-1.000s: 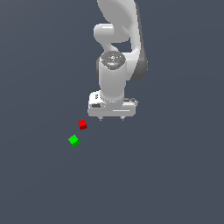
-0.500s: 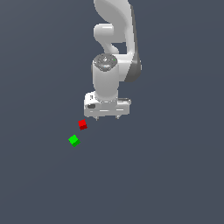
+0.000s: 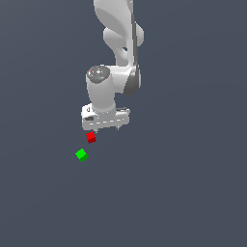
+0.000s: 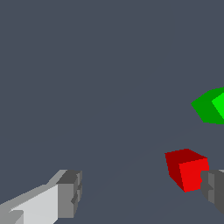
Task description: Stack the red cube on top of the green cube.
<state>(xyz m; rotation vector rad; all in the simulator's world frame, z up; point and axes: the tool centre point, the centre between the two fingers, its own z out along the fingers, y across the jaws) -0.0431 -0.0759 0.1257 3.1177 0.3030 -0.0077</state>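
Plain dark grey-blue floor (image 3: pixel 193 193)

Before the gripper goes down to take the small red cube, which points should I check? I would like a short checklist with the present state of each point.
1. Jaws of the white gripper open: ok, the two fingers stand wide apart in the wrist view.
2. Small bright-red cube between the fingers: not ok, it lies close to one finger, far from the other.
3. Red cube free on the grey floor: ok, nothing holds it.
4. Small bright-green cube apart from the red cube: ok, a gap shows in both views.
5. Top of the green cube free: ok.
6. Height of the gripper above the red cube: cannot tell.
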